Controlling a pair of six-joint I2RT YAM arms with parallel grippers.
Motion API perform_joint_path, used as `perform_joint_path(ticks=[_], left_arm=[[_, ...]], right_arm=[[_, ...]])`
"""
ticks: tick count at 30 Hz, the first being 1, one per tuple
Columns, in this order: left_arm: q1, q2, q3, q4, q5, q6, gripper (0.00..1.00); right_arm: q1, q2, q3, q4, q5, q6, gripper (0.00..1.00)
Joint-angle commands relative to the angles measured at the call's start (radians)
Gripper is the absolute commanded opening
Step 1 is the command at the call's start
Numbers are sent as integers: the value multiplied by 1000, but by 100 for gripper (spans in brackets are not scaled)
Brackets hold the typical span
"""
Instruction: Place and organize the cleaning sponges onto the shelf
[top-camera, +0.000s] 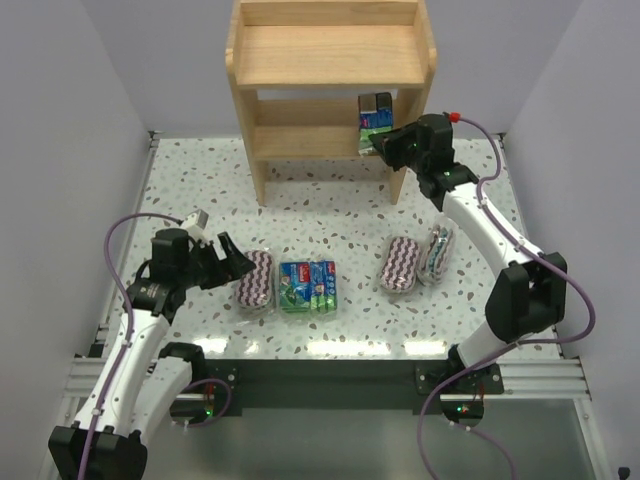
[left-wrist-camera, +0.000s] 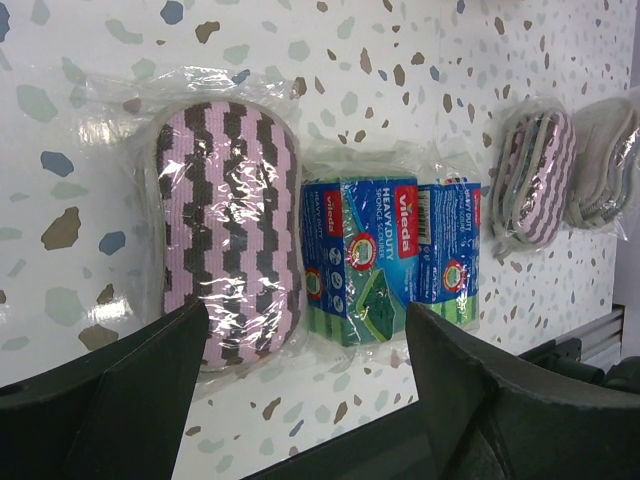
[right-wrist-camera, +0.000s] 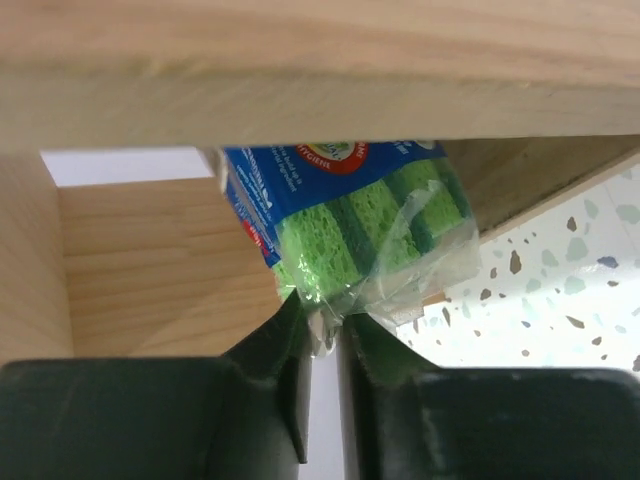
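The wooden shelf (top-camera: 330, 60) stands at the back of the table. My right gripper (top-camera: 388, 150) is shut on the plastic wrap edge of a green-and-blue sponge pack (top-camera: 375, 117) and holds it inside the shelf's lower tier at the right end. In the right wrist view the jaws (right-wrist-camera: 322, 325) pinch the wrap below the pack (right-wrist-camera: 350, 210). My left gripper (top-camera: 234, 264) is open and empty, just left of a purple zigzag pad (top-camera: 255, 280). In the left wrist view the open gripper (left-wrist-camera: 308, 318) faces this pad (left-wrist-camera: 230, 230) and two green-and-blue packs (left-wrist-camera: 395, 250).
The two packs (top-camera: 307, 286) lie side by side on the speckled table (top-camera: 330, 215) at front centre. One more purple zigzag pad and a greyish one lie to their right, under the right arm. Grey walls close in both sides.
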Motion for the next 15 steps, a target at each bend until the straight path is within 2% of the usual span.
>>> perform_joint_path(ticks=[1,2,8,11,15], left_arm=[[-5,-11,40,-14,8,13,85],[-5,-13,40,-14,6,13,85],[-5,-10,38,-9,11,7,85],[-5,-13,40,-6,15,2,85],[-5,-16,37,3,22,-4,85]], right_arm=[[-20,3,43,5,-29,-2,17],[-20,1,40,9,-38,-1,32],[-21,-43,25,71,-65,-45,59],[-21,-113,-14,75,-93,-79,65],[-18,-306,-197,77,-153,-99,69]])
